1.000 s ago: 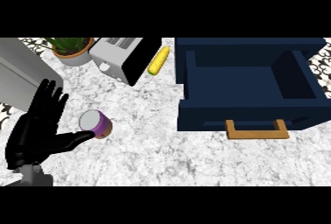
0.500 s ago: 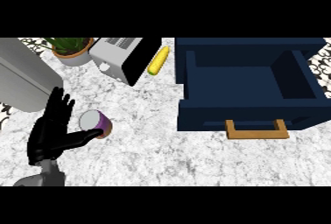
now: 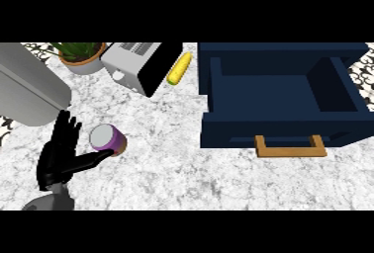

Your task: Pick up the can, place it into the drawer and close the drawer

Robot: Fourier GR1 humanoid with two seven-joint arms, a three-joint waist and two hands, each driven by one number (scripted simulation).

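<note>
Left robot hand (image 3: 62, 155) was open low at the left of the counter (image 3: 182, 173), fingers straight and spread, holding nothing. The can (image 3: 107, 139) sat on the counter just right of those fingers, the outstretched thumb reaching its lower edge. The open drawer (image 3: 281, 133) lay well apart, to the right.

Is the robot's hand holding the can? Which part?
No, nothing is held. The left hand is open beside the can, with its thumb at the can's lower side.
</note>
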